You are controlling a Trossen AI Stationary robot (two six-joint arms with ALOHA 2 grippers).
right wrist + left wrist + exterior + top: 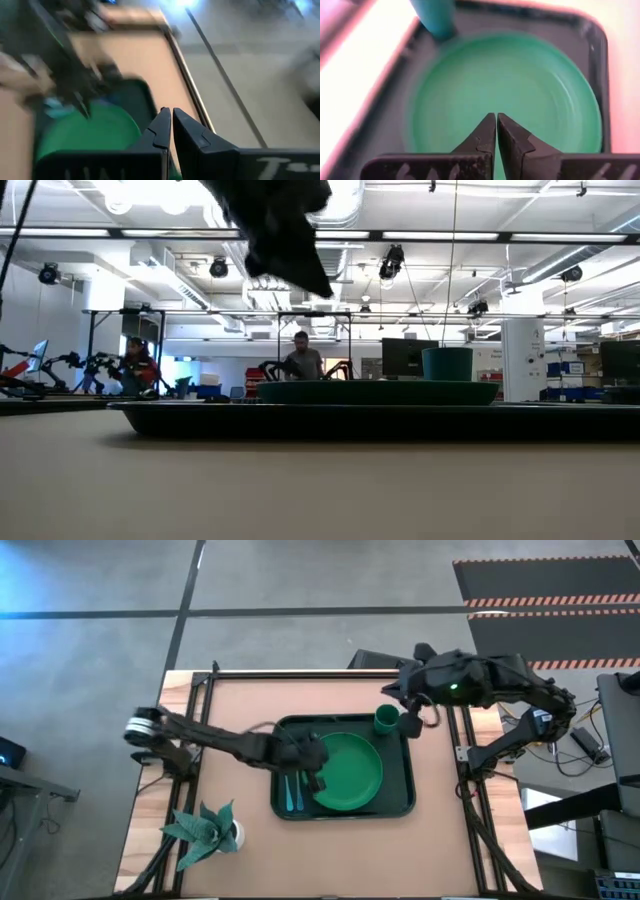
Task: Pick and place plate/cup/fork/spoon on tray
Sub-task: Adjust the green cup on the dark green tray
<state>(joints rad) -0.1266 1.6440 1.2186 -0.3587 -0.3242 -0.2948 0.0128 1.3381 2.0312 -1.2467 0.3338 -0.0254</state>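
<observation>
The dark green tray [400, 802] lies mid-table. On it lie the bright green plate [352, 772], also seen in the left wrist view [520, 85], and the green cup [386, 720], which stands upright in the tray's far right corner [447, 364]. Light blue utensil handles [290, 790] lie on the tray left of the plate; I cannot tell fork from spoon. My left gripper [496, 118] is shut and empty, hanging above the plate's left part [318, 776]. My right gripper [171, 116] is shut and empty, high above the table near the cup [410, 722].
A green leafy plant in a white pot [215, 830] stands at the table's near left. Black frame rails [462, 755] run along the table's sides. People [300, 358] show in the room behind the table.
</observation>
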